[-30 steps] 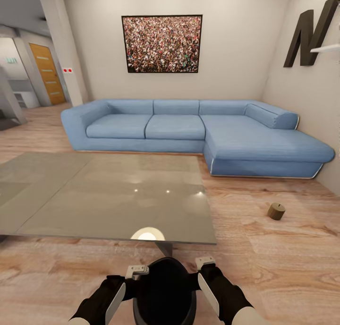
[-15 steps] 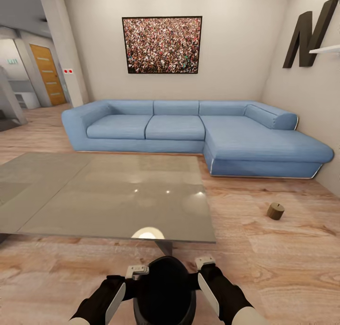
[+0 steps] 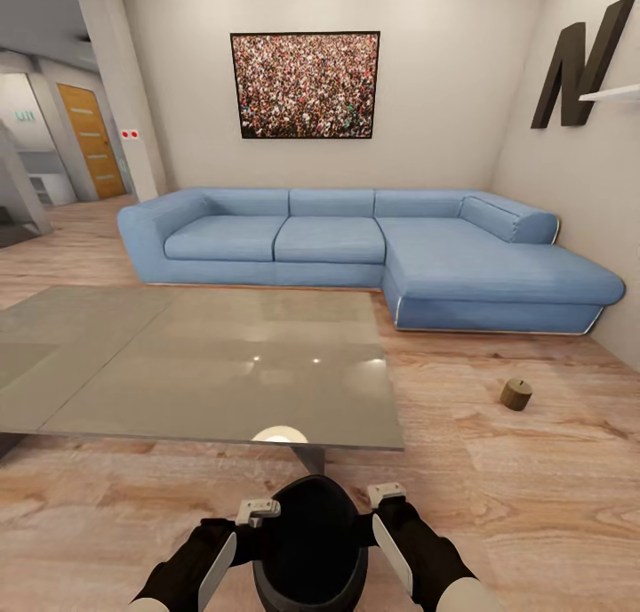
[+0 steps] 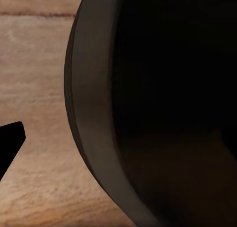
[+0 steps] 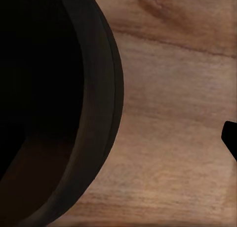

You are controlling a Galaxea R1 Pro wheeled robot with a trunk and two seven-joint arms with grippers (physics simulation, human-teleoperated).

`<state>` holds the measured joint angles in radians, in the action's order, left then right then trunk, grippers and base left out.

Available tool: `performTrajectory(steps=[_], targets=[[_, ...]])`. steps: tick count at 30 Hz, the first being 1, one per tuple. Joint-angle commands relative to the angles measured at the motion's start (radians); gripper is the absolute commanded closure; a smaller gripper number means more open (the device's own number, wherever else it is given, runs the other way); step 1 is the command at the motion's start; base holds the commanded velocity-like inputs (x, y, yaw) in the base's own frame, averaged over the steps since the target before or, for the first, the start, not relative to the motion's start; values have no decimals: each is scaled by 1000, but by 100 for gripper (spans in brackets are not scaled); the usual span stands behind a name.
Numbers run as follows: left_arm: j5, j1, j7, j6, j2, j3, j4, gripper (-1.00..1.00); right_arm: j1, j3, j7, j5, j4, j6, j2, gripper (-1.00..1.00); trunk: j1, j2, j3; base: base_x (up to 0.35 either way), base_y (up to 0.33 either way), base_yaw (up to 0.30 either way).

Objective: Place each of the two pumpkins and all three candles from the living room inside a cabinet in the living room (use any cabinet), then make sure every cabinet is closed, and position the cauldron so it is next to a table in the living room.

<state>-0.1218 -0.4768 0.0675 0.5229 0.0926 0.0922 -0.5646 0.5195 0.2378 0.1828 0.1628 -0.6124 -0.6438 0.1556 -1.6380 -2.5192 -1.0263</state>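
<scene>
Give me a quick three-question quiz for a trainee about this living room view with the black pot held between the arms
1. True or false: the cauldron sits between the left gripper and the right gripper, just in front of the near edge of the glass table.
2. Multiple choice: where does the small brown cylinder lie? A) on the glass table B) on the wood floor near the sofa's chaise end C) on the blue sofa
3. Fill in: the wall above the sofa carries a framed picture of a ____.

Key: 1 true; 2 B; 3 crowd.
</scene>
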Motion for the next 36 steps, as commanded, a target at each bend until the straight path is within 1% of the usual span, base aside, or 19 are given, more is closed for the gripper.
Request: performTrajectory(steps=[1, 6, 36], targets=[[-10, 0, -3, 5, -1, 3, -1, -100, 0, 5, 9, 11, -1, -4, -1, -100, 0, 0, -1, -6, 0, 0], [-10, 0, -3, 5, -1, 3, -1, -100, 0, 5, 9, 11, -1, -4, -1, -100, 0, 0, -1, -3, 0, 0], [-10, -1, -4, 14, -2, 2, 2, -100, 0, 8, 12, 8, 0, -4, -1, -100, 14, 7, 115, 0, 0, 0]])
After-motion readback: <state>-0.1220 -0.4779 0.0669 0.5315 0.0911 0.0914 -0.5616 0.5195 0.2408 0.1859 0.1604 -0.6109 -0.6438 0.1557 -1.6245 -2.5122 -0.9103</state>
